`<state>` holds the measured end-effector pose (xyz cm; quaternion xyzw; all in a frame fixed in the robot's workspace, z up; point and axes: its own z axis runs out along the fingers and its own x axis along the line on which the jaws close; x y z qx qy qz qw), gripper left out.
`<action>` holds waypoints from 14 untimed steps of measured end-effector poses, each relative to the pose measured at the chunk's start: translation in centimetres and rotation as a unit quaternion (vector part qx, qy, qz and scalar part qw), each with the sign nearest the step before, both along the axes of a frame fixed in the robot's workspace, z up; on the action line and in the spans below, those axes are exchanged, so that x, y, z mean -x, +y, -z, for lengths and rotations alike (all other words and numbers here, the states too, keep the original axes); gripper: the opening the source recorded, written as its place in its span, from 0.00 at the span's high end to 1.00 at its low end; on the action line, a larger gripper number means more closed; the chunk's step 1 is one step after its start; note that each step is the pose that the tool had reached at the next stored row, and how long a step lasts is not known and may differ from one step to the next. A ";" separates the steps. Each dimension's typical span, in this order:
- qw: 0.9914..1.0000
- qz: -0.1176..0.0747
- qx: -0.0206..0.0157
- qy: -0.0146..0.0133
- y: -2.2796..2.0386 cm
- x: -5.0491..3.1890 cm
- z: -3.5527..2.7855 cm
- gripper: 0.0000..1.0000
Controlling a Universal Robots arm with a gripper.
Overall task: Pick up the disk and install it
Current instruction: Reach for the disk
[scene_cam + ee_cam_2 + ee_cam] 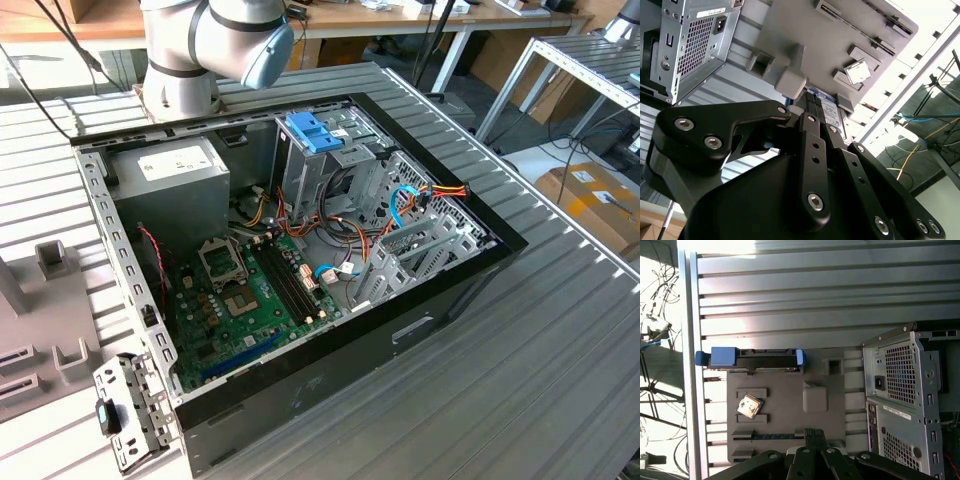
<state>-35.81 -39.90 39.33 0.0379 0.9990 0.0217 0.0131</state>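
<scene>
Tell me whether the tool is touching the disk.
Apart. In the first wrist view the tool sits clear of the disk, with bare grey plate between them.

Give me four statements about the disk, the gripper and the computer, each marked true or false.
1. The disk stands on edge in the grey fixture plate, outside the computer case. True.
2. The gripper holds the disk. False: in the first wrist view it is apart from the disk, which sits in the plate.
3. The computer case lies open with its motherboard exposed. True.
4. The disk's side rails are red. False: they are blue.
</scene>
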 end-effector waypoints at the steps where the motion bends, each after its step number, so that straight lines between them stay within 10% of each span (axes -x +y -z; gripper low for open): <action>1: 1.000 0.000 0.000 0.000 0.00 0.04 0.00 0.89; 14: 1.000 0.000 0.000 0.000 0.00 0.89 0.03 0.89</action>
